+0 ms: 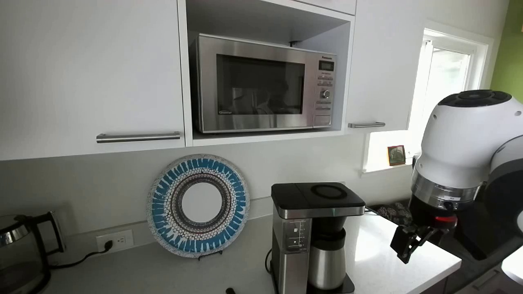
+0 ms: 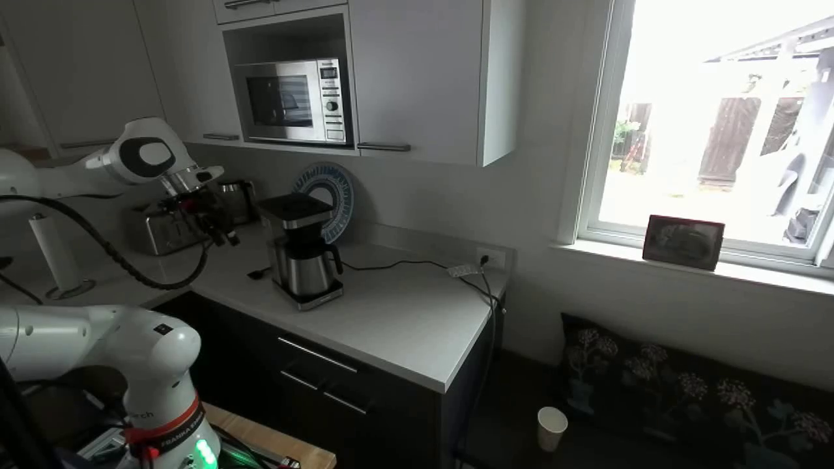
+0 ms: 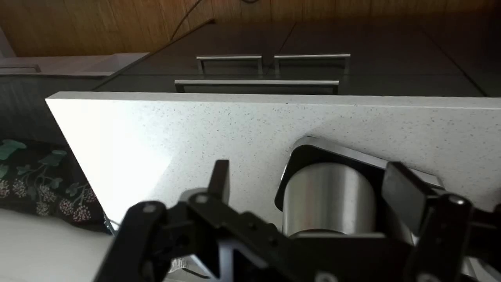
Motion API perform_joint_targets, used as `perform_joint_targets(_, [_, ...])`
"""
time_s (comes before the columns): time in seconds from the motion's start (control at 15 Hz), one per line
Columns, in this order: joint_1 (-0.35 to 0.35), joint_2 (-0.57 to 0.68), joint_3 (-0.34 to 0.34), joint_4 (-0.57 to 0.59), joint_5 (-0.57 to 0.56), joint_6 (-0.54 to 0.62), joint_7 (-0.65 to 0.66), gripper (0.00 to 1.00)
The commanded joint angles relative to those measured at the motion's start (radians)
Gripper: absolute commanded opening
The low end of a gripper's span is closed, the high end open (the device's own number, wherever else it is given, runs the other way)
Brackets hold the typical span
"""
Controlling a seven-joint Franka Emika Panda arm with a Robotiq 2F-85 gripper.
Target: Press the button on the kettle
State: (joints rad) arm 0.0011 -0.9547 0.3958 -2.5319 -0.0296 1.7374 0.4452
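Nearest the wrist camera, the gripper (image 3: pixel 309 174) has its jaws wide apart, with nothing held between them. Past it, at four o'clock in that view, stands a steel jug (image 3: pixel 328 199). The kettle (image 1: pixel 18 255) is elsewhere: in an exterior view it sits on the counter (image 1: pixel 155 277) at eight o'clock, only partly in sight, with a wall socket (image 1: pixel 118 237) at about three o'clock from it. The gripper hangs at four o'clock there, well apart from the kettle, and the coffee maker (image 1: pixel 296 237) that holds the jug comes between the two.

As for progress, the pressing looks not yet begun. The gripper does not touch the kettle, and no button can be made out on it, so whether one is already down cannot be told. What seems left is nearly everything: bring the gripper across towards nine o'clock in that exterior view, clear of the coffee maker, probably narrow the jaws into one blunt tip, line up with the button, push it, and back off.
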Motion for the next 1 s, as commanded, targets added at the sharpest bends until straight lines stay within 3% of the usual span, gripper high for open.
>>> perform_joint_targets(0.0, [-0.004, 0.023, -0.008, 0.006, -0.017, -0.006, 0.031, 1.00])
perform_joint_targets(0.53, [-0.174, 0.157, -0.099, -0.020, -0.108, -0.009, 0.130, 1.00])
perform_joint_targets(0.93, [-0.229, 0.242, -0.255, -0.052, -0.118, 0.073, 0.114, 1.00])
